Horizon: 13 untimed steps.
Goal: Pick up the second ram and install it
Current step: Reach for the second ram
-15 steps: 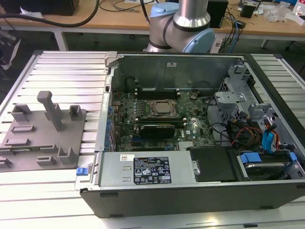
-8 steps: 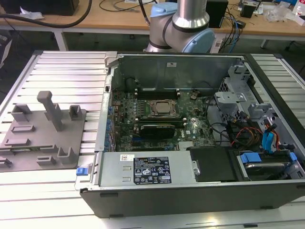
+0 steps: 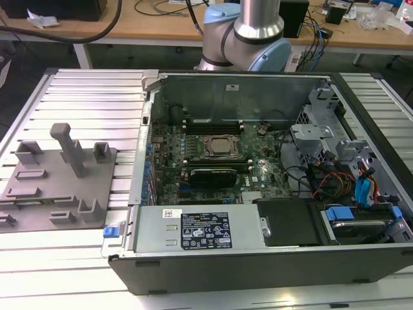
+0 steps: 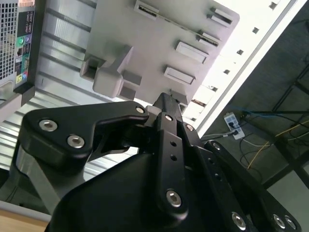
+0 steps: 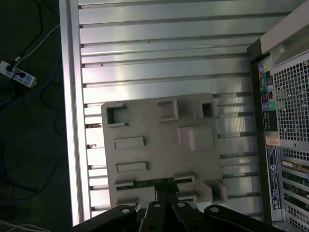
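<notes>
My gripper (image 5: pixel 166 195) hung right over ram stick (image 5: pixel 153 183); stick sat in grey holder (image 5: pixel 159 130) beside computer case (image 5: pixel 285 121). Jaws were fully shut, holding nothing. Risk, I judged: off-centre pinch, stick tilting, jamming in holder.

I can read no text here. On the computer case (image 3: pixel 258 274), the grey power supply cover (image 3: pixel 151 227) along the edge nearest the exterior view carries a black label (image 3: pixel 205 234) with white print and small symbols. A small white sticker (image 3: pixel 173 214) sits just beside that label's upper corner, toward the exterior view's left. The print on both is too fine for me to make out. In the first wrist view, the case's rear panel (image 5: pixel 289 96) bears a long black label strip (image 5: pixel 271 169), with a small orange sticker (image 5: pixel 272 140) at its end. I can't read either one.
</notes>
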Each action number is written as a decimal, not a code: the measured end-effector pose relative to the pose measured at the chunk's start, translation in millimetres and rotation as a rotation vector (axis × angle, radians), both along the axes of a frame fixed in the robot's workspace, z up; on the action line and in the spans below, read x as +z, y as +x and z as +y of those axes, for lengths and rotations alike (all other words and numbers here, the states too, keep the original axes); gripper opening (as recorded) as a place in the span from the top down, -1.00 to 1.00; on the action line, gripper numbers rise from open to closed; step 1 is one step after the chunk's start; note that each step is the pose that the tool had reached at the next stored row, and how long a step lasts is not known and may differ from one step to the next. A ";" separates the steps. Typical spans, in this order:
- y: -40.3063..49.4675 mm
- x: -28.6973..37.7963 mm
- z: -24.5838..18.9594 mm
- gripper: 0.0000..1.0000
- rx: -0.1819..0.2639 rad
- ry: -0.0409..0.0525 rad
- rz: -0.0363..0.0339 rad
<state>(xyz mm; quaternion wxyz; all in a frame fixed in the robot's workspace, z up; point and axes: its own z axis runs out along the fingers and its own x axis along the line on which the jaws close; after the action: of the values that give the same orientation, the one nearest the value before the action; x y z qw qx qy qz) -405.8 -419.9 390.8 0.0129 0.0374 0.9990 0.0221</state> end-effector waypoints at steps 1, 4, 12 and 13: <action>0.0 0.0 -3.6 0.79 0.000 0.0000 0.0000; 0.0 -0.3 -10.6 0.79 0.000 -0.0001 0.0000; 0.0 -0.8 -22.7 0.79 0.000 0.0000 0.0001; 0.0 -0.9 -24.7 0.79 0.000 -0.0001 0.0000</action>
<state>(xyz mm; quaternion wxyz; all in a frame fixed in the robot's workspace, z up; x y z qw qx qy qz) -405.8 -444.6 389.9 0.0128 0.0374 0.9990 0.0221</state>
